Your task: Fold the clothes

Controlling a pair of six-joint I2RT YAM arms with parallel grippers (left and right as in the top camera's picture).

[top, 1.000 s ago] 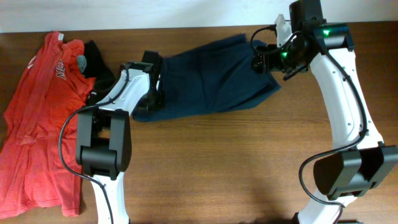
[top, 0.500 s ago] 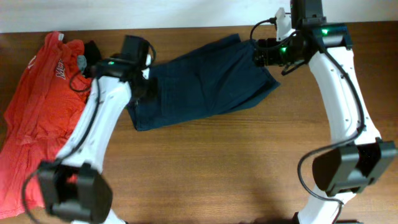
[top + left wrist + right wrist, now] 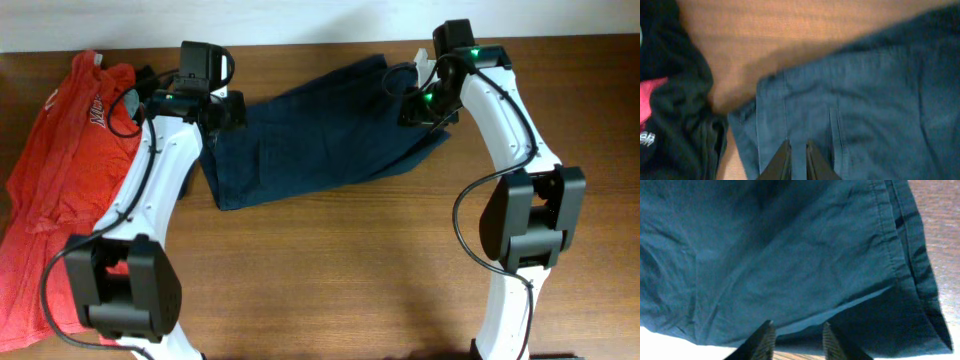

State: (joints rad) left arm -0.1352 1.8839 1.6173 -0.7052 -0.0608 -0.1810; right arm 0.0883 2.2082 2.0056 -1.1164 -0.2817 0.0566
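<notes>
The shorts lie on the table, toward 12 o'clock from its centre, with their long side running from about 8 o'clock to 2 o'clock. In the overhead view they look folded lengthwise with some wrinkles, and one leg is laid over the other, so the folding seems to have begun already. The left gripper is at the 9 o'clock end of the shorts, above a seam near the edge. Its fingers are almost pressed together with only a thin slit between them, and it cannot be told whether any cloth is caught there. The right gripper is at the 2 o'clock end, over the hem, with its fingers spread apart and the cloth edge lying under the gap, not yet pinched as far as one can see. The red-orange T-shirt lies at 9 o'clock on the table. The small black garment is between it and the shorts, very near the left gripper. What is left is to take both ends, fold the cloth further, and smooth it.
</notes>
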